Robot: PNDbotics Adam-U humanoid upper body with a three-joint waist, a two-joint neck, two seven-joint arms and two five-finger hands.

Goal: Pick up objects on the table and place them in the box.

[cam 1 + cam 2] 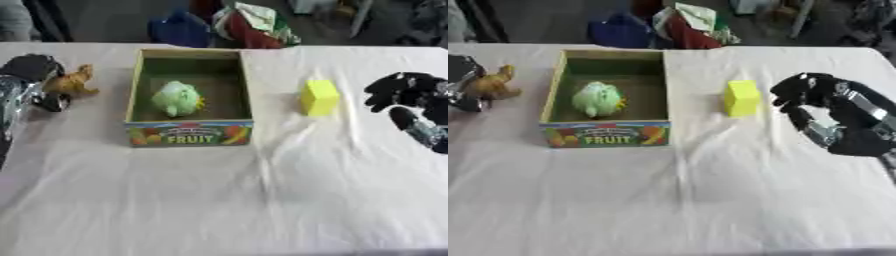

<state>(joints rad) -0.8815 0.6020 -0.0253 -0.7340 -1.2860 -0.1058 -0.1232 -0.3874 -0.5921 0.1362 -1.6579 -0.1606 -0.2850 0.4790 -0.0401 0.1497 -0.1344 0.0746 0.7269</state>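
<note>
Your table (219, 200), under its white cloth, carries everything; the near half is bare cloth. The box (190, 134), marked FRUIT on its near wall, stands left of centre toward the far edge, and a pale green soft thing (178, 98) already lies inside it.

Your right hand (820, 107) hovers near the right edge with its fingers curled in a hollow claw, holding nothing, the yellow block just off to its left. Your left hand (31, 82) is at the left edge, against the brown toy animal; whether its fingers are closed round the toy you cannot tell from here.

The yellow block (742, 98) stands upright on the cloth between the box and your right hand, apart from both. The brown toy animal (73, 81) sits between the left edge and the box's left wall.

You look to be mid-task, one item boxed and two to go. Next, probably close the left hand on the toy animal, lift clear of the wall, then release over the box.
</note>
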